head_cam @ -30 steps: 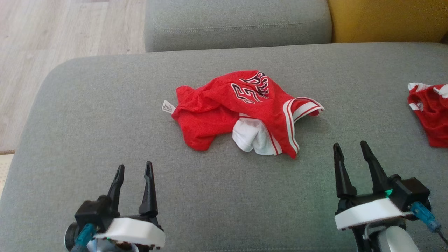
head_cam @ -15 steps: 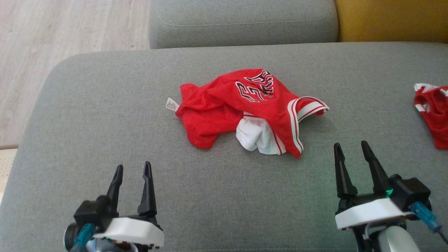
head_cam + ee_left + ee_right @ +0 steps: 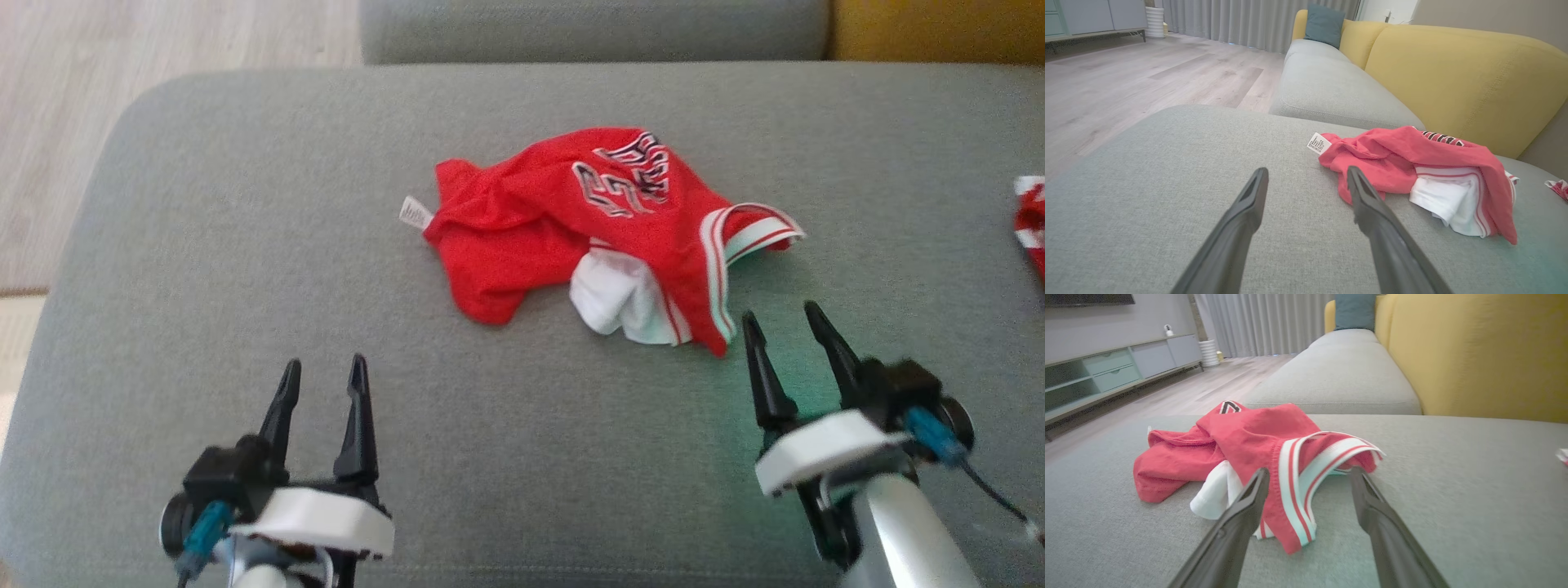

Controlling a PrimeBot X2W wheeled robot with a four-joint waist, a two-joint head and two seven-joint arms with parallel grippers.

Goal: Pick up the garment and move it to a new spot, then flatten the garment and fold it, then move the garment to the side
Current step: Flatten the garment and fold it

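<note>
A crumpled red jersey (image 3: 571,237) with white-and-red striped trim, black lettering and a white inner part lies in the middle of the grey sofa seat (image 3: 245,245). A small white tag sticks out at its left. My right gripper (image 3: 782,320) is open, its tips just short of the jersey's near right corner. In the right wrist view the jersey (image 3: 1241,453) lies right ahead of that gripper (image 3: 1309,473). My left gripper (image 3: 324,371) is open, well short of the jersey. The left wrist view has the jersey (image 3: 1412,163) ahead and to the right of that gripper (image 3: 1306,173).
A second red-and-white garment (image 3: 1030,220) lies at the seat's right edge. A further grey cushion (image 3: 596,28) and a yellow backrest (image 3: 939,28) lie beyond. Wooden floor (image 3: 163,49) runs past the seat's left edge.
My right gripper has moved forward and left toward the jersey's near corner. The left gripper has edged forward. The head camera has shifted, sliding the whole scene right and up in the picture.
</note>
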